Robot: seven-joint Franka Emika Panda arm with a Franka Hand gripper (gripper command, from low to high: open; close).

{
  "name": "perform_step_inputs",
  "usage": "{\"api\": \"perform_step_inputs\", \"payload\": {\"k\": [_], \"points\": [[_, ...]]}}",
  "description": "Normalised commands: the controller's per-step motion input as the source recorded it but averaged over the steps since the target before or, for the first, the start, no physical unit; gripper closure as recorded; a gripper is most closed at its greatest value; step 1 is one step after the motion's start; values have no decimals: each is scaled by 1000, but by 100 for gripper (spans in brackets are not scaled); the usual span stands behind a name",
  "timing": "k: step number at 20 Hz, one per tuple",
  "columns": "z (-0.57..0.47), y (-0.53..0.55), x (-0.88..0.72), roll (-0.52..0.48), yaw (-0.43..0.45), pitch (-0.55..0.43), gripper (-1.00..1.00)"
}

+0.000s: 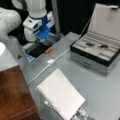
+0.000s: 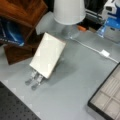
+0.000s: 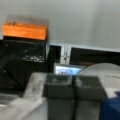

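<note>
My gripper hangs at a front view's top left, pointing down over a black tray. A small orange block lies at the tray's right end, just below and right of the fingertips. In the wrist view the two dark fingers are pressed together with nothing between them, so the gripper is shut. The orange block sits at that view's upper left, beyond the tray's black edge. The block also shows in a front view near the lamp base, with the arm's blue part to its right.
A white spiral notebook leans on a stand mid-table. An open grey case with compartments stands to one side. A white cable with a switch crosses the table. A wooden shelf and a white lamp stand nearby.
</note>
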Motion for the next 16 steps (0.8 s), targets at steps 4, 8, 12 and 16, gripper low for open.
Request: {"api": "perform_step_inputs", "payload": {"k": [4, 8, 12, 16], "points": [[-151, -153, -370, 58, -161, -263, 100], [-92, -207, -299, 80, -170, -191, 100], [-36, -224, -226, 85, -167, -140, 100], [-35, -231, -135, 80, -138, -105, 100]]}}
